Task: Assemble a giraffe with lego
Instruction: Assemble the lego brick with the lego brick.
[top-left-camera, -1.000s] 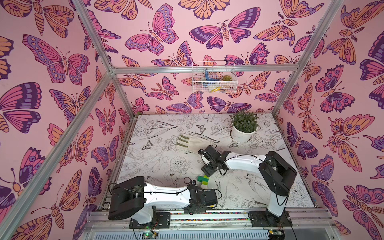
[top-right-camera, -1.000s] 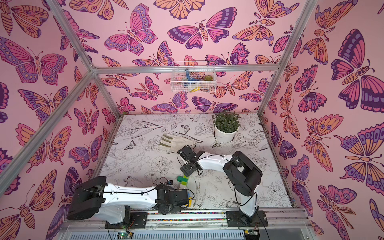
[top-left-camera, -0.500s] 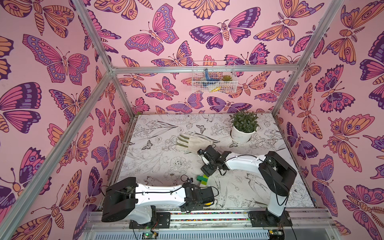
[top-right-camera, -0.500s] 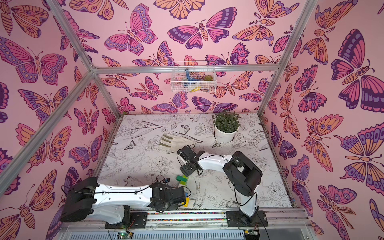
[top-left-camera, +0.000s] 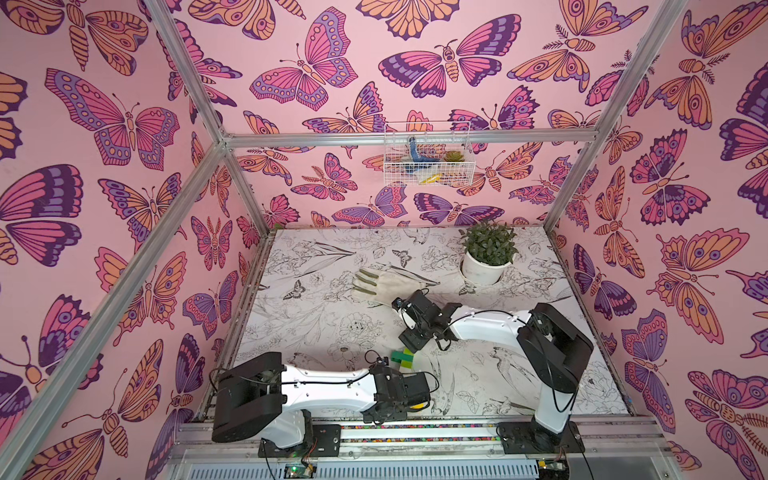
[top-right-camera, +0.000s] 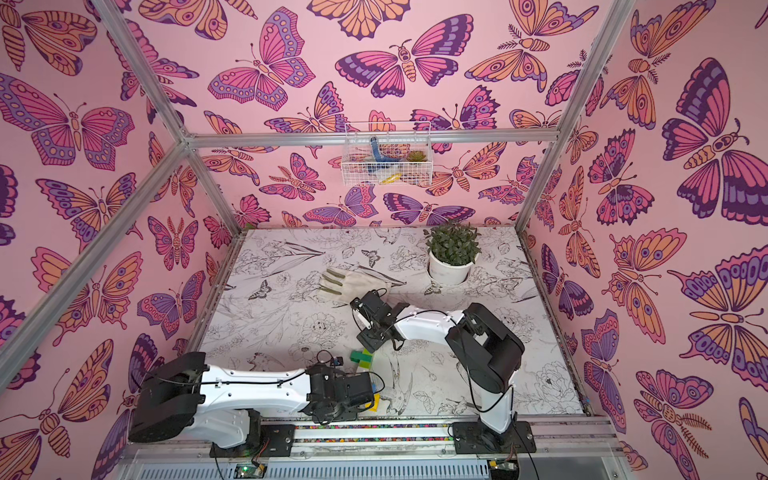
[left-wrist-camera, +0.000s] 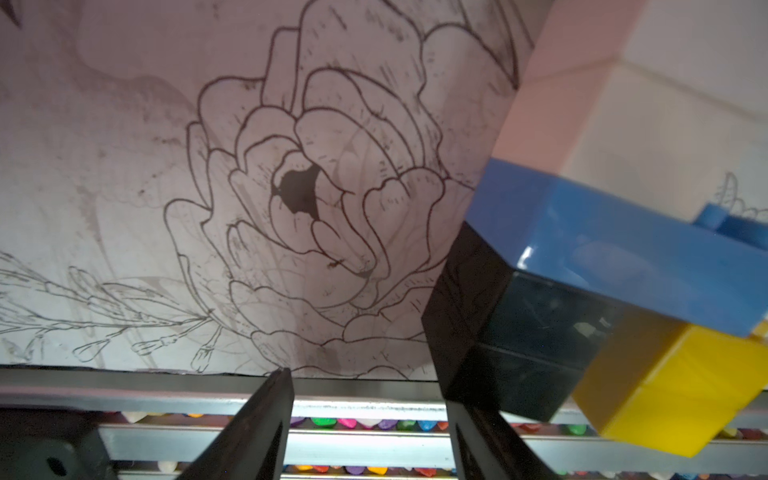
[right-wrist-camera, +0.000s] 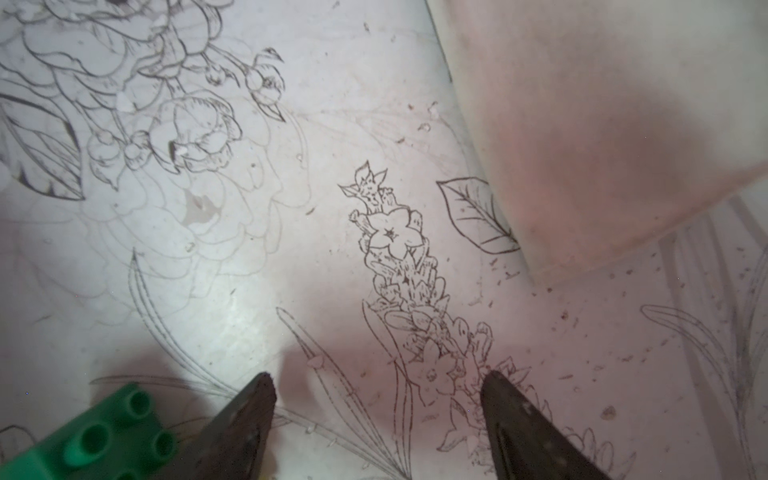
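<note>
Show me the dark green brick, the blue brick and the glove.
dark green brick (right-wrist-camera: 112, 432): right wrist view, studded top face.
blue brick (left-wrist-camera: 615, 245): left wrist view, glossy side face.
glove (top-left-camera: 390, 284): in a top view, middle of the palm.

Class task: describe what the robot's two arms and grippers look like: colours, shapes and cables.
The left arm and right arm both have smooth white shells, bulky black joint housings and thin black cables running along them. The left gripper and right gripper have dark, tapering, pointed fingers.
</note>
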